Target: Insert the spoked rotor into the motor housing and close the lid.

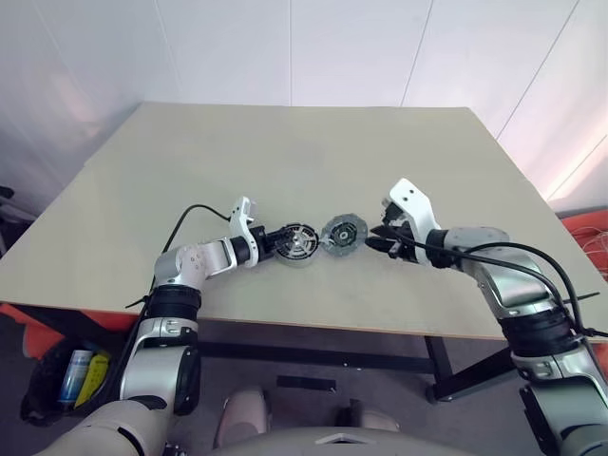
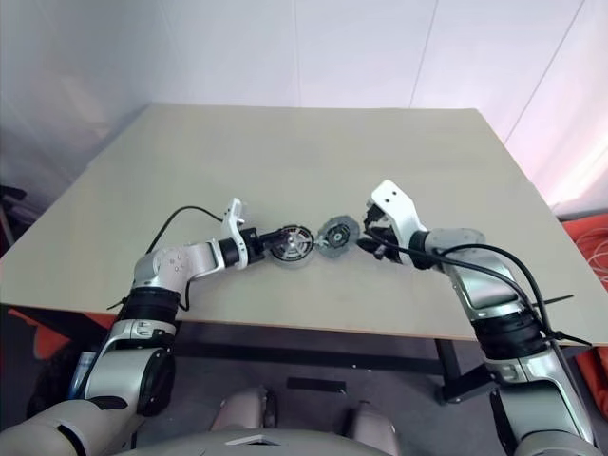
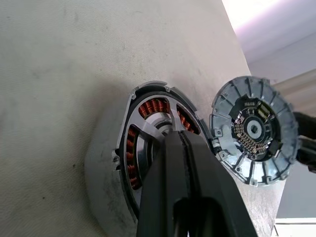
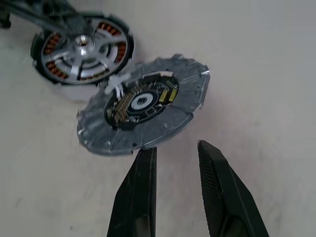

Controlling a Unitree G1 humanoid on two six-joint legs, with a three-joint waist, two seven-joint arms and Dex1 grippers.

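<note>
The motor housing (image 1: 306, 249) lies on the table near the front edge, copper windings (image 3: 153, 106) showing. The spoked rotor (image 4: 81, 49) sits inside it, silver spokes and hub facing up. My left gripper (image 1: 286, 242) is shut, its tips resting over the rotor's centre (image 3: 148, 138). The lid (image 1: 343, 233) stands tilted just right of the housing, its inner face (image 4: 143, 106) with the dark ring showing and its edge leaning at the housing's rim. My right gripper (image 4: 176, 146) is open just right of the lid, one fingertip (image 4: 145, 155) close to the lid's rim, nothing between the fingers.
The beige table (image 1: 304, 152) stretches far behind the parts. A black cable (image 1: 190, 214) loops from my left arm over the tabletop. A dark bin with bottles (image 1: 76, 375) sits on the floor below the table's front left.
</note>
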